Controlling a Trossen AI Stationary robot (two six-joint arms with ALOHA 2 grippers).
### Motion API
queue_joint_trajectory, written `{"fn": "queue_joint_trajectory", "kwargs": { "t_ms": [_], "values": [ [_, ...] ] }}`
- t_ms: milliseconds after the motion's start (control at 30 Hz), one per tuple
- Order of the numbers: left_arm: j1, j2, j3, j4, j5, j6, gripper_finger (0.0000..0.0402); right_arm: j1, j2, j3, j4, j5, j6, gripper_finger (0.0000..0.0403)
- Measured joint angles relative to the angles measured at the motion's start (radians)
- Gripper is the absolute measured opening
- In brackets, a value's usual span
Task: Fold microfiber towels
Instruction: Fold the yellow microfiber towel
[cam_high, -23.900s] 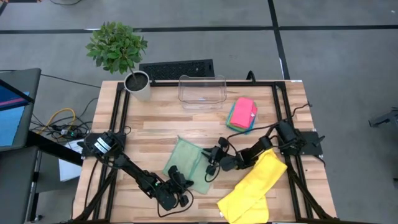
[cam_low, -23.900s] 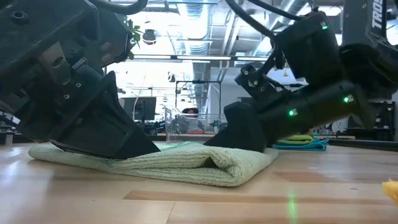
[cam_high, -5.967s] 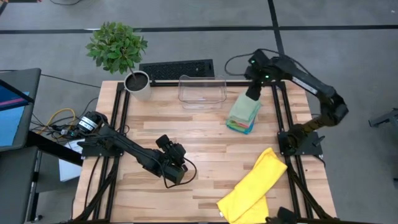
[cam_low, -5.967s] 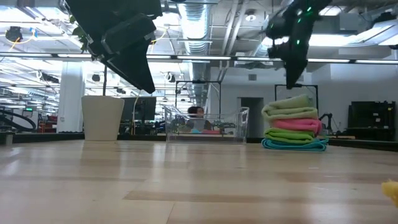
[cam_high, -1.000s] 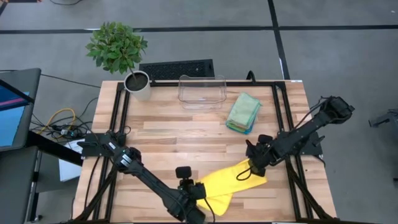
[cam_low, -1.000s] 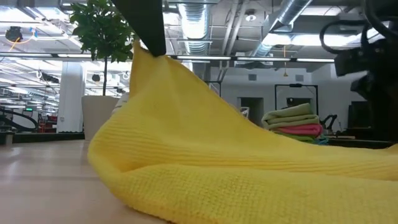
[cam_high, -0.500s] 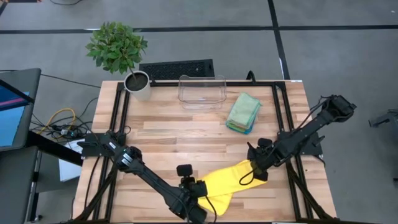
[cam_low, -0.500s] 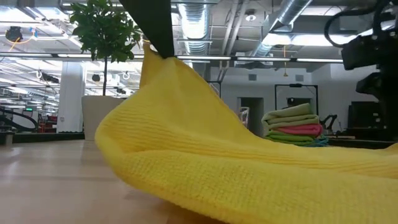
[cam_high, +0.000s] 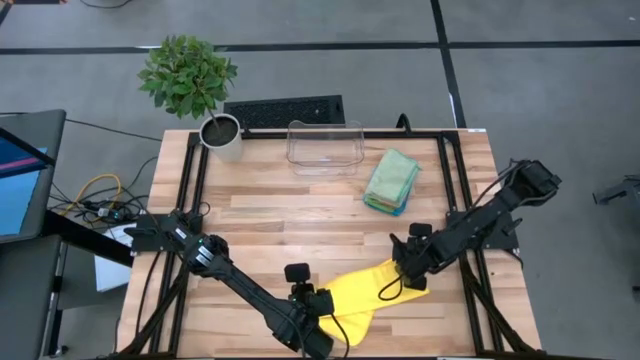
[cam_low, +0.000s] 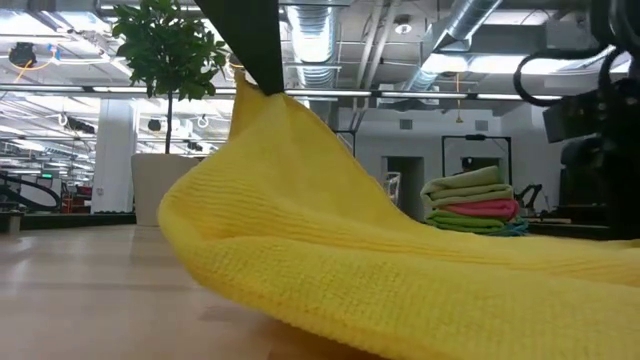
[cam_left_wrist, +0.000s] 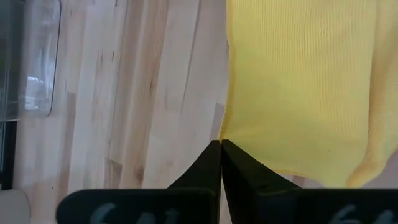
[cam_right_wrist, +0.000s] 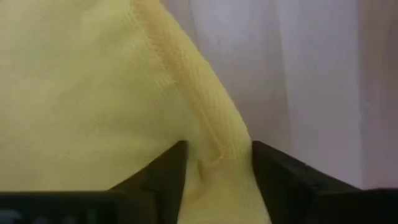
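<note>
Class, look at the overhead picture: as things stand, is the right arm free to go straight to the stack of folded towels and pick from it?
Probably not yet. The right gripper has its fingers around an edge of the yellow towel, whose other corner the left gripper pinches. The folded stack itself lies uncovered, with nothing blocking it.

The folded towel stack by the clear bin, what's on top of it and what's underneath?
A pale green towel tops the stack. Under it, the low view shows pink, bright green, then blue at the bottom. Only their edges show; the rest is covered.

Bare table (cam_high: 290, 225) before bin (cam_high: 325, 147)
</note>
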Motion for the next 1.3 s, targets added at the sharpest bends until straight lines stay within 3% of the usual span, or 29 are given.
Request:
{"fn": "queue_joint_trajectory", "kwargs": {
  "t_ms": [100, 233, 300, 767, 933, 1133, 1300],
  "values": [
    [0.0, 0.0, 0.0, 0.0, 0.0, -0.001, 0.0, 0.004, 0.023, 0.005, 0.004, -0.006, 0.002, 0.0166],
    [0.0, 0.0, 0.0, 0.0, 0.0, 0.0, 0.0, 0.005, 0.02, 0.008, -0.01, -0.015, 0.004, 0.0049],
    [0.0, 0.0, 0.0, 0.0, 0.0, -0.003, 0.0, 0.012, 0.005, 0.024, -0.036, -0.013, 0.001, 0.0019],
    [-0.034, -0.078, 0.018, 0.0, -0.051, -0.136, 0.0, 0.131, -0.137, 0.341, -0.302, 0.183, 0.095, 0.0024],
    [-0.068, -0.133, 0.018, 0.0, -0.087, -0.169, 0.0, 0.148, -0.139, 0.364, -0.387, 0.22, 0.176, 0.0027],
    [-0.097, -0.192, 0.018, 0.0, 0.014, -0.113, 0.0, 0.149, -0.091, 0.302, -0.233, 0.106, 0.248, 0.0013],
    [-0.1, -0.244, 0.018, 0.0, 0.093, -0.099, 0.0, 0.17, -0.029, 0.293, -0.091, 0.078, 0.243, 0.0061]
  ]
}}
